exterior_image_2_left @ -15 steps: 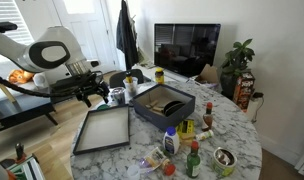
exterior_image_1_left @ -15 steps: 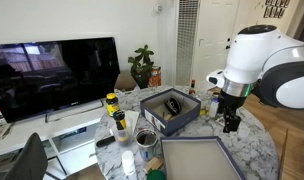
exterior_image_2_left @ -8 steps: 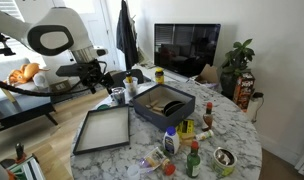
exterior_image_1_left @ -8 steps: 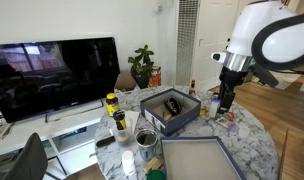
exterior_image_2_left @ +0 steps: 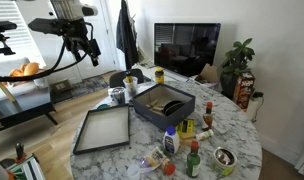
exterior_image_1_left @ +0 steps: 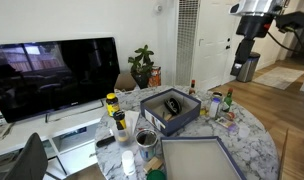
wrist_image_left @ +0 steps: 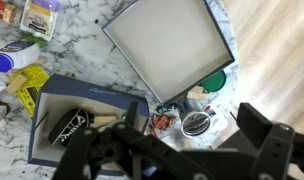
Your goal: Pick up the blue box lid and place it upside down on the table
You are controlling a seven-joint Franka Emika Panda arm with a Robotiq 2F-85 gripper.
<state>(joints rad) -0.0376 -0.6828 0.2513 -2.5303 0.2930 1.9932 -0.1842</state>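
Note:
The blue box lid lies on the marble table with its pale inside facing up. It also shows in an exterior view and in the wrist view. The deeper navy box base stands beside it, with dark items inside. My gripper hangs high above the table's edge, well clear of everything; it shows in an exterior view too. In the wrist view my gripper has its jaws wide apart and empty.
Bottles and a metal tin crowd the table around the box. A small round tin and a green lid lie near the table's rim. A TV and a plant stand behind.
My gripper has risen from well above the table's edge to high above it, empty. The lid and box have not moved.

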